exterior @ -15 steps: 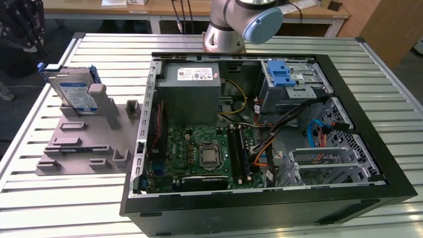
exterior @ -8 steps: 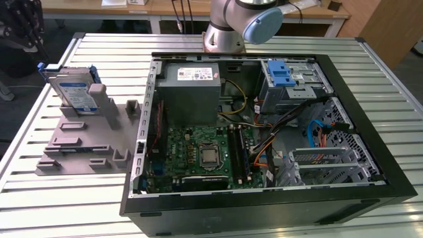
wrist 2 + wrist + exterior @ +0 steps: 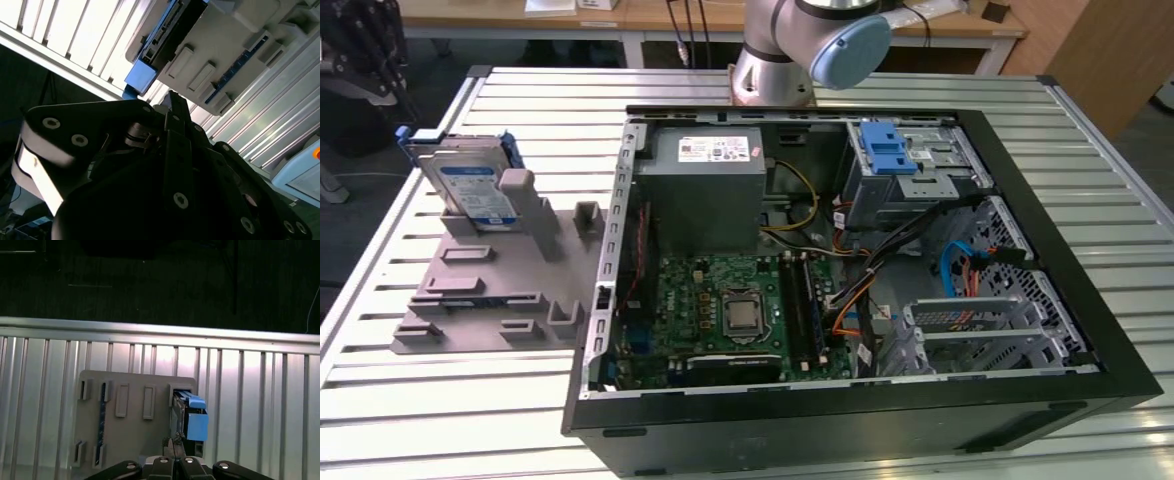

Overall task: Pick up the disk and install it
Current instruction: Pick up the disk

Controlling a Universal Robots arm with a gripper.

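The disk [image 3: 464, 186] stood on edge in a slot at the far end of the grey plastic holder [image 3: 487, 295], well apart from the open computer case [image 3: 1067, 300] on the exterior view's right. It was a flat silver rectangle with a white-and-blue label, framed by a blue plastic bracket. The holder was a matte moulded plate with upright posts and low rectangular tabs, and another slot held a thin dark-blue stick. It lay flat on the ribbed aluminium tabletop [image 3: 440, 410], just beside the case wall.

The case was a black metal box lying on its side with the panel off. Inside were a grey box-shaped power supply [image 3: 704, 190] with a white sticker, a green motherboard [image 3: 707, 310] with a square processor socket, a metal drive cage [image 3: 907, 165] carrying a blue plastic latch, and loose bundles of coloured cables [image 3: 854, 290]. Perforated sheet metal lined the case end on the exterior view's right. The arm's silver and blue base [image 3: 794, 50] rose behind the case.

In the first wrist view the black gripper [image 3: 171, 446] hung above the holder, near the disk's blue bracket but not touching it. Its jaws looked clenched together, with nothing held between them. In the second wrist view the gripper's dark linkages, studded with round pins, tapered to a narrow tip close to the bracket.
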